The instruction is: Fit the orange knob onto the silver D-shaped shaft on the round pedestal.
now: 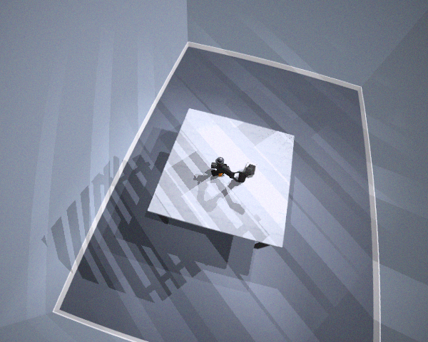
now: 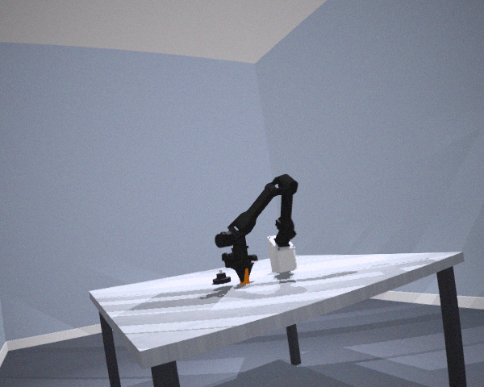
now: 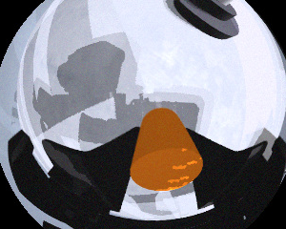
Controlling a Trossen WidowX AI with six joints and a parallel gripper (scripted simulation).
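A pale, streaked surface lies beneath the tool, crossed by shadows. Directly on it, near the tool, stands the dark round pedestal; the arm's white base stands farther from the tool.
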